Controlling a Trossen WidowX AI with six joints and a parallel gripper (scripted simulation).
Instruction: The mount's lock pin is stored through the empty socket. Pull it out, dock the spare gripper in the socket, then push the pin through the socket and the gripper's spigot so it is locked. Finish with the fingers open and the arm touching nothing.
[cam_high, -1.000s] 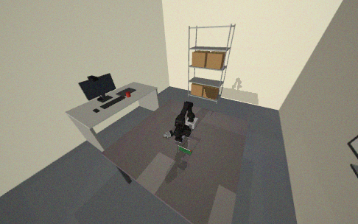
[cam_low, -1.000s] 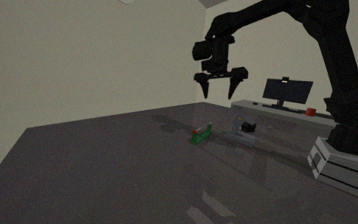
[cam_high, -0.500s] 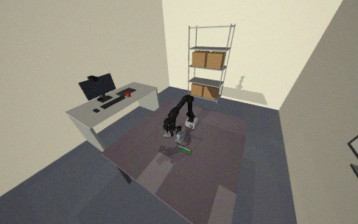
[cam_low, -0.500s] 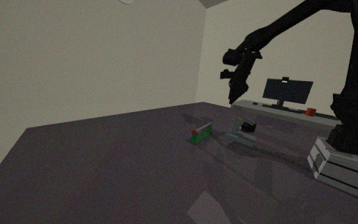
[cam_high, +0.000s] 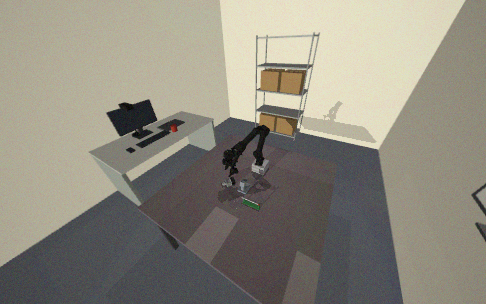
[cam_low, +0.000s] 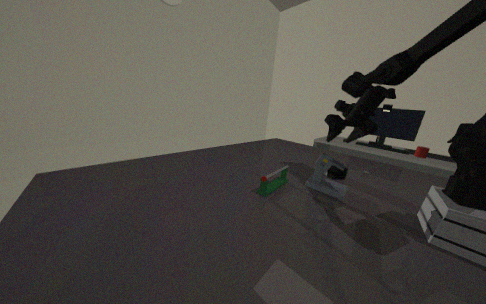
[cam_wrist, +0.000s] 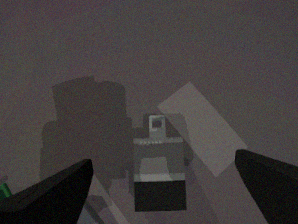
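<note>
The lock pin (cam_low: 276, 173), with a red head and a pale shaft, lies along the top of a green holder (cam_high: 251, 204) (cam_low: 272, 187) (cam_wrist: 5, 191). The grey mount (cam_high: 244, 186) (cam_low: 318, 172) stands between the holder and the arm's base, with a yellow mark near its top; no pin shows in it. The spare gripper (cam_high: 226, 184) (cam_wrist: 160, 195), grey and black with a square-holed spigot, is beyond the mount, partly hidden by it in the exterior view. My gripper (cam_high: 232, 176) (cam_low: 339, 140) (cam_wrist: 164, 161) is open and empty, above the spare gripper, which shows between the fingers in the wrist view.
The arm's white base (cam_high: 260, 167) (cam_low: 457, 230) stands on the table behind the mount. A desk (cam_high: 165, 145) with a monitor (cam_high: 132, 117) (cam_low: 400, 124) and a red cup (cam_high: 174, 128) (cam_low: 422, 152) is to one side. A shelf rack with boxes (cam_high: 292, 81) stands by the wall.
</note>
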